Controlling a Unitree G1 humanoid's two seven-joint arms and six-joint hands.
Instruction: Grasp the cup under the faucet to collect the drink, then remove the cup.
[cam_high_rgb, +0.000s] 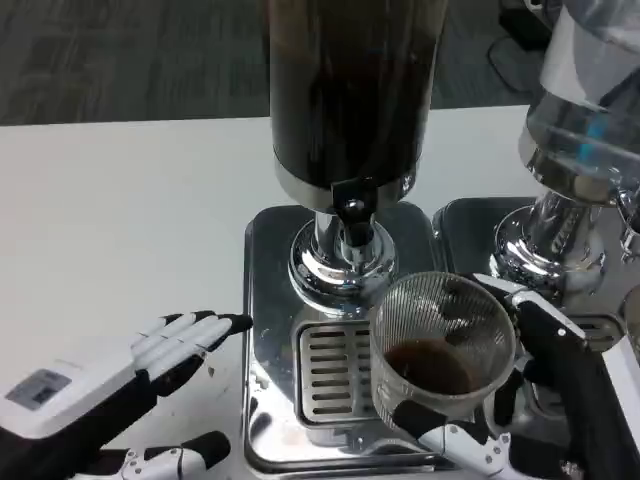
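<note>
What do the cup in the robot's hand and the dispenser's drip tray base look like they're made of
The cup looks like clear ribbed glass or hard plastic: the dark drink shows through its fine vertical ridges. The drip tray base looks like polished metal, probably stainless steel, given its mirror-like reflections and slotted grille.

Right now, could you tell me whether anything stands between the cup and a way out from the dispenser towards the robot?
Nothing visible does. The right hand grips the cup, which holds some dark drink and sits in front of the faucet, over the drip tray. The left hand is held open above the table, off to the side.
</note>
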